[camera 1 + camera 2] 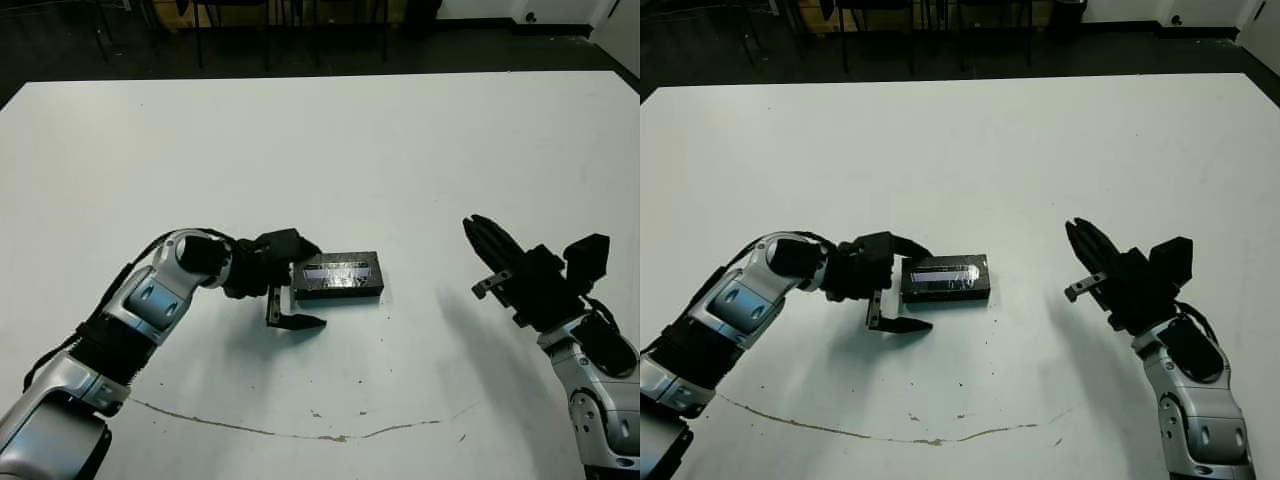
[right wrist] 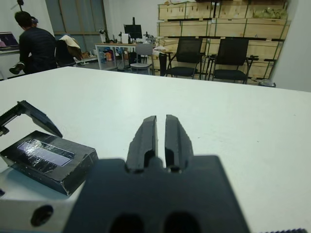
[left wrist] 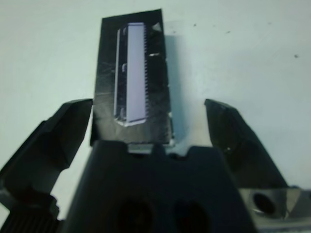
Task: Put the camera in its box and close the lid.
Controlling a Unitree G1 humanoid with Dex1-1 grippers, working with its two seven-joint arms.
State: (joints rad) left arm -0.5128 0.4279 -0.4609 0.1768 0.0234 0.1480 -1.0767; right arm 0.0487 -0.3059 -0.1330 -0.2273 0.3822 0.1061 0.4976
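A small black box (image 1: pixel 340 292) lies at the middle of the white table, with the lid (image 1: pixel 338 270) flat on top of it and its glossy greyish strip facing up. The camera is hidden. My left gripper (image 1: pixel 312 285) is open at the box's left end, one finger on each side of it and a gap only to the near one. In the left wrist view the lid (image 3: pixel 131 77) runs away between the fingers (image 3: pixel 63 131). My right gripper (image 1: pixel 472 224) is shut, raised over the table well to the right of the box, with nothing in it.
A thin brown line (image 1: pixel 330 437) runs across the table (image 1: pixel 320 150) near its front edge. Black chairs (image 2: pixel 204 56) stand beyond the far edge. In the right wrist view a person (image 2: pixel 34 43) sits at a desk in the background.
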